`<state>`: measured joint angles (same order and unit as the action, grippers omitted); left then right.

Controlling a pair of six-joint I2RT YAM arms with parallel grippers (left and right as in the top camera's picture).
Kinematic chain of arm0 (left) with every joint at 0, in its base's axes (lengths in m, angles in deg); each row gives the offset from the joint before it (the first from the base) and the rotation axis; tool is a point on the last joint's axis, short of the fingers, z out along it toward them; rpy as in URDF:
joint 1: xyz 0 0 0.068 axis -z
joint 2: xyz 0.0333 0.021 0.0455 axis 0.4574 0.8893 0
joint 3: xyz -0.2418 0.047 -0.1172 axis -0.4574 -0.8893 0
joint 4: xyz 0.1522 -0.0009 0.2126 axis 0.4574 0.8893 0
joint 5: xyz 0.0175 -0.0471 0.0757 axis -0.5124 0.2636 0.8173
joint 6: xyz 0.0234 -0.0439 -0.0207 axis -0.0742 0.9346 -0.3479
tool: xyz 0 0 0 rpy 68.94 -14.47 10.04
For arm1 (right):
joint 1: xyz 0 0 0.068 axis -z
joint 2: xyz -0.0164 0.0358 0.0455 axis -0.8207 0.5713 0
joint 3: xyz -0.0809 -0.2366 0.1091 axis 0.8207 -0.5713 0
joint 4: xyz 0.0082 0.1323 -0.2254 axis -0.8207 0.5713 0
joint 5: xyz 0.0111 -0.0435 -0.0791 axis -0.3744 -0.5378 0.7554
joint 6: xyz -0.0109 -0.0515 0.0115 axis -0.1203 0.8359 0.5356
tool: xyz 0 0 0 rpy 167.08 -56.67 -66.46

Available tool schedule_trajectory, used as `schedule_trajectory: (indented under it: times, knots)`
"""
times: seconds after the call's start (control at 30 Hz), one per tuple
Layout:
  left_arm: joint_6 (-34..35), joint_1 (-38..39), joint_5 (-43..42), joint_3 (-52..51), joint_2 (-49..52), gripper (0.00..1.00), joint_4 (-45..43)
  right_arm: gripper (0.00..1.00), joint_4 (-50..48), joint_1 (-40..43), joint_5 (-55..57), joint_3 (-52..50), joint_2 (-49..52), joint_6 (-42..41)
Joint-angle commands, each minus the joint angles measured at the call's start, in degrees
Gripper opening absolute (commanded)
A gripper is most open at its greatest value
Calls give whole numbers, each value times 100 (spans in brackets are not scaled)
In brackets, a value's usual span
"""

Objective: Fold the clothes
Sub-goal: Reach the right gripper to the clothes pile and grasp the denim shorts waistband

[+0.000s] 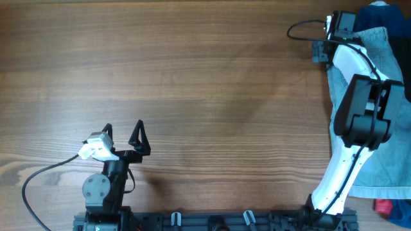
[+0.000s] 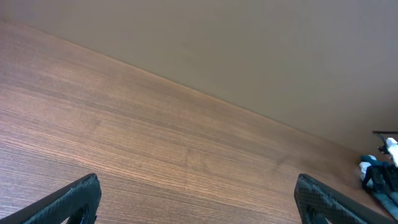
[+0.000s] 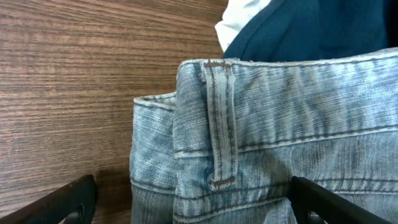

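Because the shorts [image 1: 390, 56] lie at the right edge, the right gripper [image 3: 189, 190] hovers open over their waistband [image 3: 280, 99], probably to grasp it. The left gripper [image 1: 122, 130] rests open.

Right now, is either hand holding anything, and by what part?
Nothing held. Left hand open over the table; right hand open at the shorts waistband.

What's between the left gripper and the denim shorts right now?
Only bare wooden table, as the overhead view shows; the left gripper sits well apart from the shorts.
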<state>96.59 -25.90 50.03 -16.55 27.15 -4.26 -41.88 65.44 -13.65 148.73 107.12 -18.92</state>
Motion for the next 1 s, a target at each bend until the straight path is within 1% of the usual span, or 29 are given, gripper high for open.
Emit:
schedule_trajectory:
  times: [0.0, 0.23, 0.3, 0.37, 0.4, 0.5, 0.53, 0.6, 0.67, 0.77, 0.83, 0.97]
  knots:
    - [-70, -48, 35, -46, -48, 100, 2, 100, 28, -13, 254, 81, 374, 44]
    - [-70, -48, 37, -46, -48, 100, 2, 100, 22, -11, 284, 81, 402, 46]
    - [-70, -48, 35, -46, -48, 100, 2, 98, 28, -13, 284, 79, 402, 44]
    - [-70, -48, 37, -46, -48, 100, 2, 75, 33, -13, 286, 68, 402, 46]
    - [-70, -48, 37, -46, -48, 100, 2, 58, 44, -13, 286, 61, 402, 44]
    - [-70, -48, 37, -46, -48, 100, 2, 24, 63, -13, 286, 59, 402, -26]
    - [-70, -48, 37, -46, -48, 100, 2, 18, 68, -13, 289, 59, 402, -114]
    - [-70, -48, 37, -46, -48, 100, 2, 15, 94, -13, 289, 59, 400, -225]
    - [-70, -48, 37, -46, -48, 100, 2, 5, 144, -13, 315, 61, 365, -258]
    - [-70, -48, 35, -46, -48, 100, 2, 4, 136, -13, 472, 61, 175, -328]
    - [-70, -48, 37, -46, -48, 100, 2, 4, 149, -13, 483, 61, -66, -581]
    - [-70, -48, 37, -46, -48, 100, 2, 4, 238, -103, 240, 61, -675, -811]
